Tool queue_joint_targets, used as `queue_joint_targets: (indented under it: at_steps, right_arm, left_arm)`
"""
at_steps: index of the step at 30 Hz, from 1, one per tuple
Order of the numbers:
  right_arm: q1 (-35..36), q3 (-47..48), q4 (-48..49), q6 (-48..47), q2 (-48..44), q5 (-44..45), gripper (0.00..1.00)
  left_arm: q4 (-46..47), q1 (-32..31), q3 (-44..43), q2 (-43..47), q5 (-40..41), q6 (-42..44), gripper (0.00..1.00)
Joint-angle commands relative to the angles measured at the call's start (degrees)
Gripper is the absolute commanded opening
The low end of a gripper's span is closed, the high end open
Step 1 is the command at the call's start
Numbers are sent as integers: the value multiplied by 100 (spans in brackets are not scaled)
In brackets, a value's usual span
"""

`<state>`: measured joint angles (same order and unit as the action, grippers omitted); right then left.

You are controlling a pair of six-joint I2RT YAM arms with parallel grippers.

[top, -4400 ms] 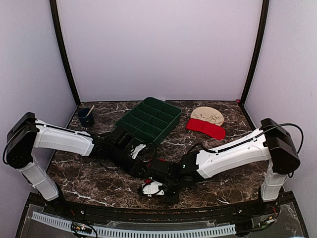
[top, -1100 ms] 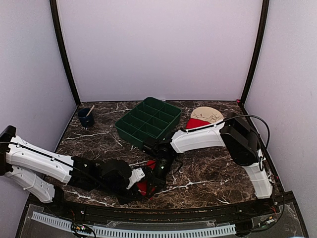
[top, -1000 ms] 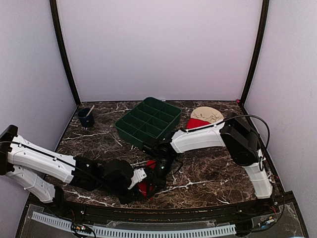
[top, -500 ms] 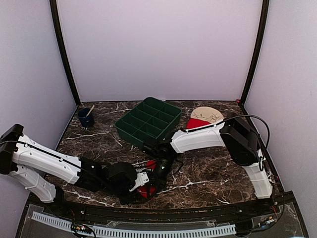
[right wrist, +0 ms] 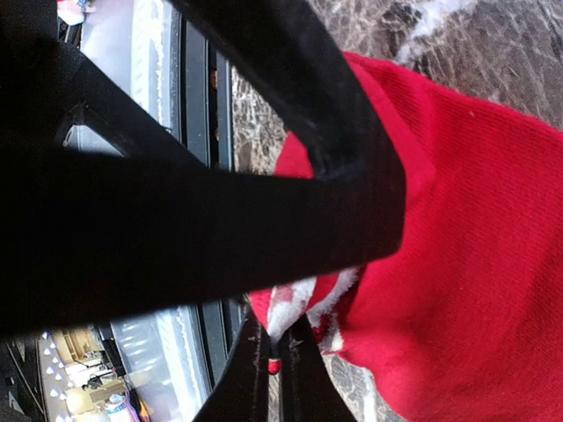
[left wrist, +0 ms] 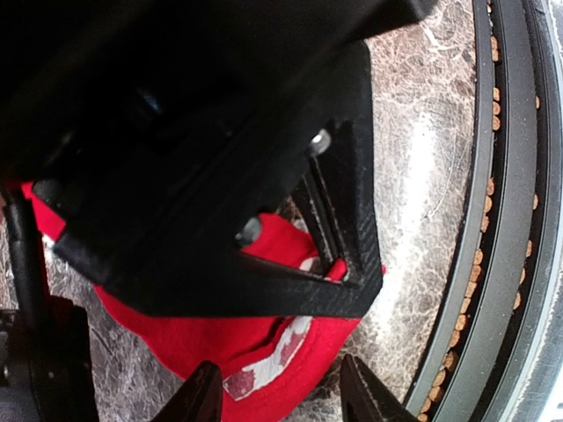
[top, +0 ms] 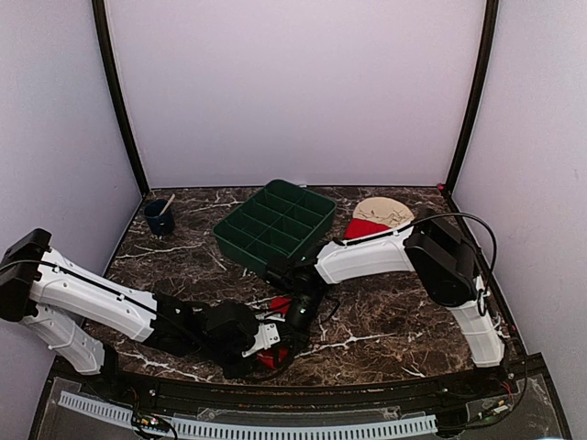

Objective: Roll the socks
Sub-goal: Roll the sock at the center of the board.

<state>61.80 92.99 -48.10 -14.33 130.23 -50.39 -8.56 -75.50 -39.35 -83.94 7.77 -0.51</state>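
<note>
A: From above, where is the work?

B: Near the middle of the table's near edge. The red sock lies there, mostly hidden under both arms. The left claw comes in low from the left, and the right claw reaches down onto it from the far side. The other sock lies flat, well apart at the far right, against a beige piece. The green tray and blue cup play no part.

A: And the left wrist view?

B: A black body, the other arm's I think, fills most of it. Below it, the left claw's fingers stand well apart on either side of the sock's white-marked cuff end. I see no squeeze on the cloth, so I take that claw as open and holding nothing.

A: The right wrist view?

B: The right claw is closed tight, with a thin edge of the white-marked cuff running down between its tips. The rest of the red sock bunches to the right.

A: So which step?

B: I judge it mid-roll on the first sock, with the cuff end being handled. Next, the left claw should probably steady the bundle so the right can draw the cuff over. Pulling without that risks undoing it.
</note>
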Motion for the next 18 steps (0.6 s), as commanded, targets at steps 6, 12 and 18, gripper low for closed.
queue_joint_targets:
  at_steps: [6,12,18]
  right_arm:
    - [-27,88,-123,-95,37,-177,0]
    - [-28,96,-130,-108,51,-175,0]
    - [-28,114,-152,-123,55,-161,0]
  left_arm:
    - [94,-16,-132,-202,69,231,48]
    - [75,-4,-181,-319,-24,284,47]
    - [-16,32,-254,-424,-131,228,39]
